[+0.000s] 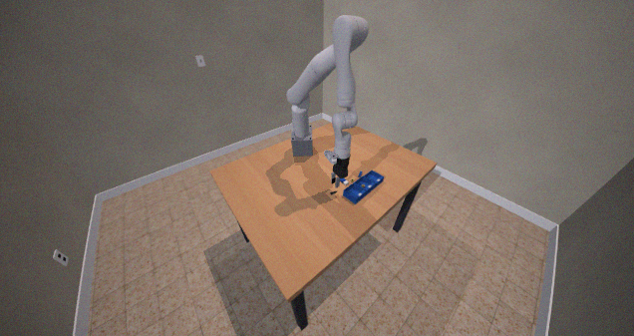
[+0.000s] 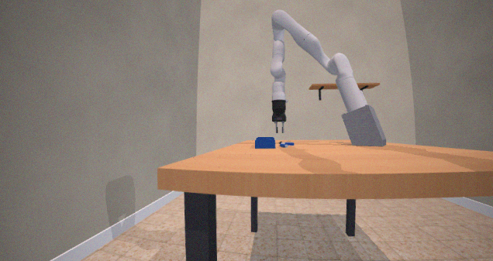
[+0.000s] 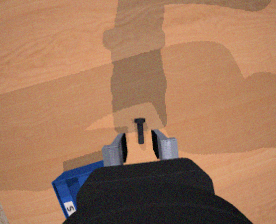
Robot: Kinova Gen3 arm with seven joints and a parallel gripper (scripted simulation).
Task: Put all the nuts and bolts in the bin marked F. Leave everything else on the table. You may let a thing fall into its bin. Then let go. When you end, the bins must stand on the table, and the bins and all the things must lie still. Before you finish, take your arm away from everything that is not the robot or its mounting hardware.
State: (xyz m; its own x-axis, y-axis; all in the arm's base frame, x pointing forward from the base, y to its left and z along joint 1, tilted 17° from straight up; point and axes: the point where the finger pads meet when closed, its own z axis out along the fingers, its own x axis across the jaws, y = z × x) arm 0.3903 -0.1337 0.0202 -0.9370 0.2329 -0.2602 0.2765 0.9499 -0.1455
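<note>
And the gripper (image 1: pixel 335 180) (image 2: pixel 280 131) (image 3: pixel 139 141) hangs above the worktop (image 1: pixel 299 228) (image 2: pixel 310 166) (image 3: pixel 229 110), fingers apart, nothing between them, a black bolt (image 1: pixel 333 192) (image 3: pixel 140 131) lying below!

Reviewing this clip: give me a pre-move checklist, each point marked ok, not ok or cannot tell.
1. Tool open: ok.
2. Black bolt lined up between the fingertips in the wrist view: ok.
3. Bolt in a bin: not ok, it lies on the table.
4. Blue bins standing on the table: ok.
5. F label readable: cannot tell.
</note>
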